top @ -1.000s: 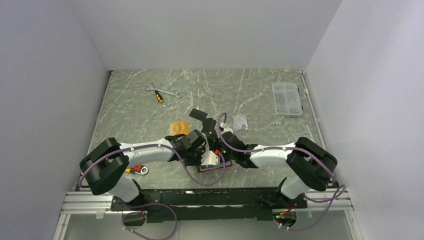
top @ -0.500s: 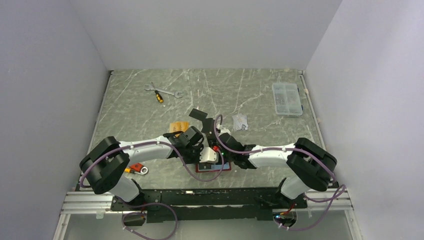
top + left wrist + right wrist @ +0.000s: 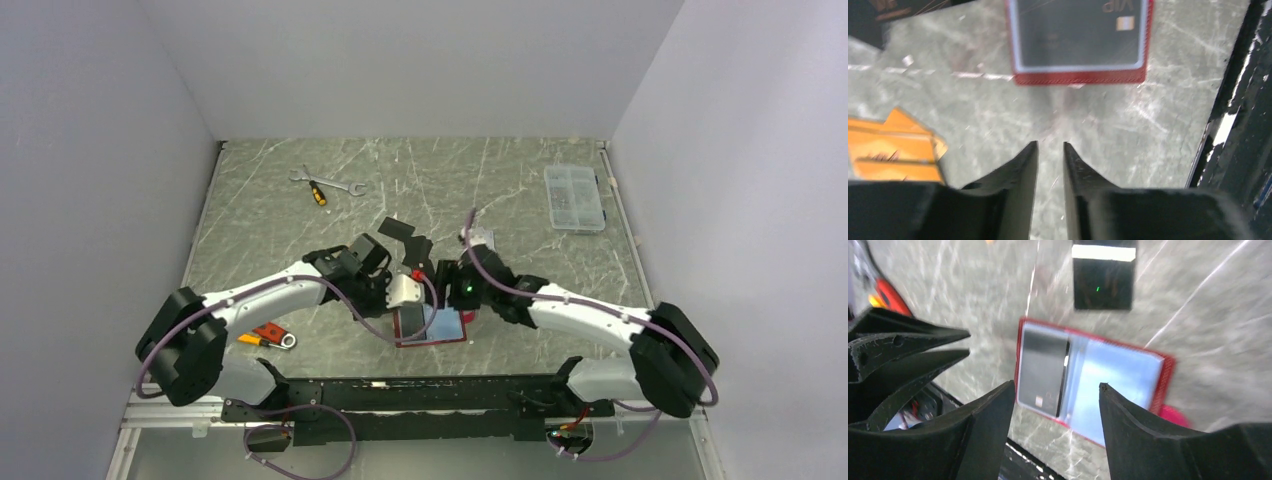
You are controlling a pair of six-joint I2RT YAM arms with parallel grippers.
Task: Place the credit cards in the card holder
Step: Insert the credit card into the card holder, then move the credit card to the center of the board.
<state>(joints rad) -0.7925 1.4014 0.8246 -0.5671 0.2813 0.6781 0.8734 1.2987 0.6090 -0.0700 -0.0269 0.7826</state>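
The dark-red card holder (image 3: 432,327) lies open near the table's front edge, and a black card (image 3: 1078,30) sits in its left clear sleeve. The holder also shows in the left wrist view (image 3: 1078,78) and the right wrist view (image 3: 1168,371). My left gripper (image 3: 412,303) is just left of the holder, empty, its jaws parted by a narrow gap (image 3: 1050,146). My right gripper (image 3: 447,297) hangs over the holder, wide open and empty (image 3: 1055,387). Orange cards (image 3: 893,152) lie left of the left fingers. Black cards (image 3: 396,228) lie further back, and one shows in the right wrist view (image 3: 1104,282). Silver-grey cards (image 3: 481,241) lie behind the right arm.
A wrench and a screwdriver (image 3: 325,187) lie at the far left. A clear compartment box (image 3: 574,197) stands at the far right. An orange-handled tool (image 3: 268,337) lies by the left arm. The black rail (image 3: 420,385) runs just in front of the holder.
Both grippers have risen from the holder. The holder now lies less covered, with the black card in its sleeve.
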